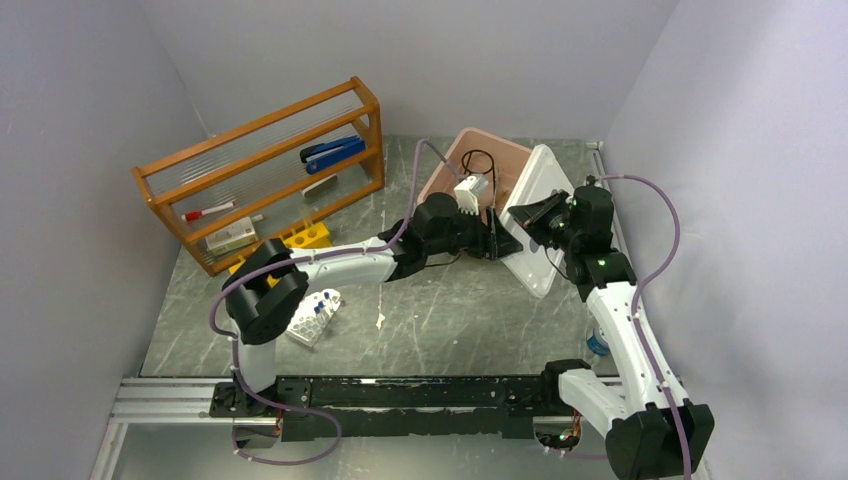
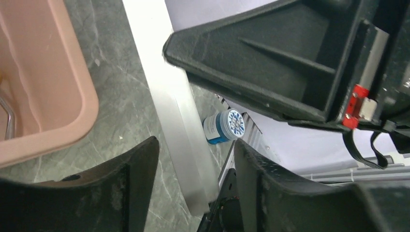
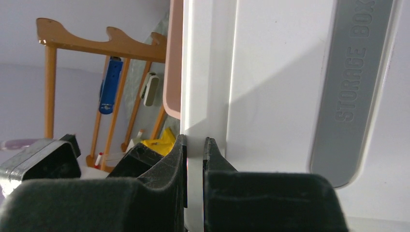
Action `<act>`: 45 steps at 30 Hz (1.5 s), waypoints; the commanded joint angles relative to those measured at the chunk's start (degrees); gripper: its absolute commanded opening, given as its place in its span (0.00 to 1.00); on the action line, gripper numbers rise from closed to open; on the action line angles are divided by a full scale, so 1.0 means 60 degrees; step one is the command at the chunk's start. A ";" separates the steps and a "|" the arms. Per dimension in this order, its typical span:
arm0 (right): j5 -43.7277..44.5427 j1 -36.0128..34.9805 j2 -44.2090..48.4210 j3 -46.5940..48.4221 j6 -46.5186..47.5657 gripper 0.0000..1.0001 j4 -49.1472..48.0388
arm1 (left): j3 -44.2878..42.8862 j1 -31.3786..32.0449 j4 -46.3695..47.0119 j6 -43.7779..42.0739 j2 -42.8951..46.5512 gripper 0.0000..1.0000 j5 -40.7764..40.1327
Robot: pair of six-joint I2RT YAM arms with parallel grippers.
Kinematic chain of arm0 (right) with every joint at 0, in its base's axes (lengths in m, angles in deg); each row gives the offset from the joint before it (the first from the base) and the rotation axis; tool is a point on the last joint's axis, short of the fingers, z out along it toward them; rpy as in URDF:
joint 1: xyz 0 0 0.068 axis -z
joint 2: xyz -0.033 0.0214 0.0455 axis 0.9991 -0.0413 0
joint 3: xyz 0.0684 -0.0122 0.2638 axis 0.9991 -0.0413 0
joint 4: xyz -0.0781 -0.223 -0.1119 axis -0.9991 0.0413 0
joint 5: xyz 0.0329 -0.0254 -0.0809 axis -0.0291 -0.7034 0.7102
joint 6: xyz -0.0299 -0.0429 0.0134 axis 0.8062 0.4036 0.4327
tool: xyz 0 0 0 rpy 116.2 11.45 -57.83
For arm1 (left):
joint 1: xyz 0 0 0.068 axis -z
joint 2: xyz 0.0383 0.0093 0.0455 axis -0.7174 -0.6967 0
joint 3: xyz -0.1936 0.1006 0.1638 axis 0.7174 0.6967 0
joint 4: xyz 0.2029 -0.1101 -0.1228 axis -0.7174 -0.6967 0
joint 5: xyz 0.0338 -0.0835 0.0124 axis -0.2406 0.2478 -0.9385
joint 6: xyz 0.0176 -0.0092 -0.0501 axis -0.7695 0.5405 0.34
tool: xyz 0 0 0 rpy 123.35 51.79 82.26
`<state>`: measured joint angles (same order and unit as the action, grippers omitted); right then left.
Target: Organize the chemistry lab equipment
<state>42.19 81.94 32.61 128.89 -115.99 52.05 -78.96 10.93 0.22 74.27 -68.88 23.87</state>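
1. The right gripper [image 3: 194, 145] pinches the white lid [image 1: 537, 272] by its rim; the lid leans beside the pink box [image 1: 440, 178].
2. The left gripper [image 2: 196, 145] is open wide, with the lid's edge between its fingers.
3. The lid looks light, stiff and slippery; hold its rim.
4. A blue-capped vial [image 2: 223, 126] lies beyond it.

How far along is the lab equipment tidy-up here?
Done: a white item lies in the pink bin. In hand: right gripper clamps the white lid, left gripper open at its edge. Left: vial rack and blue-capped jar sit out on the table; bin unlidded.
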 commanded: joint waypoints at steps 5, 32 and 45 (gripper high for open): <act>-0.0526 0.0026 0.0348 -0.0044 -0.0146 0.00 -0.0632 | -0.0443 0.0195 0.0531 -0.0081 -0.0261 0.30 -0.0006; 0.1890 0.0045 0.0181 0.1838 0.2271 0.57 0.0573 | -0.0700 -0.3008 -0.1185 0.0064 0.2220 0.05 0.1408; 0.1435 0.0026 -0.1675 0.1330 0.2565 0.51 -0.0079 | -0.1818 -0.3823 -0.0974 0.1327 0.0247 0.05 0.3872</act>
<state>50.99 82.05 24.00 137.65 -102.04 53.42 -87.46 -11.67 -8.70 79.32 -65.17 41.24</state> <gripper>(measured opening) 0.528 0.238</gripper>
